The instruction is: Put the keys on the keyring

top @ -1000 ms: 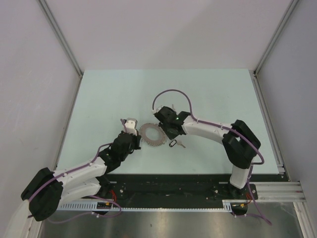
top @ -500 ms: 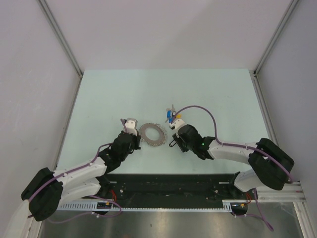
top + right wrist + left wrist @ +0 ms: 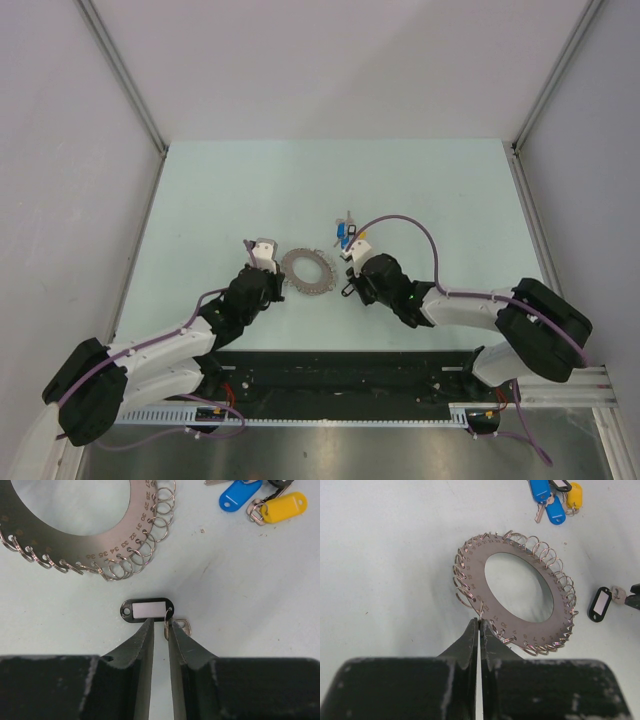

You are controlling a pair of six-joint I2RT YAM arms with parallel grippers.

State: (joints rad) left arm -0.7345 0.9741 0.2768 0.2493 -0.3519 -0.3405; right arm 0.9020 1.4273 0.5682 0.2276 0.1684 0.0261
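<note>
The keyring [image 3: 307,271] is a flat grey disc with an open centre and many small split rings round its rim. My left gripper [image 3: 268,262] is shut on one rim loop at the ring's near-left edge, as the left wrist view shows [image 3: 480,622]. A black-rimmed tag key [image 3: 146,610] lies on the table just right of the ring. My right gripper [image 3: 160,624] has its jaws a narrow gap apart, straddling that key's small wire loop. Blue keys [image 3: 547,500] and a yellow key [image 3: 285,507] lie in a cluster [image 3: 348,233] beyond.
The pale table [image 3: 450,200] is walled by grey panels on three sides. A metal rail [image 3: 545,250] runs along the right edge. The right arm's purple cable [image 3: 400,220] arcs above the table, close to the key cluster.
My right arm has shifted only a little, with a turn of the wrist, and is still at the black-rimmed key. The coloured keys are uncovered. My left gripper and the ring have not moved.
</note>
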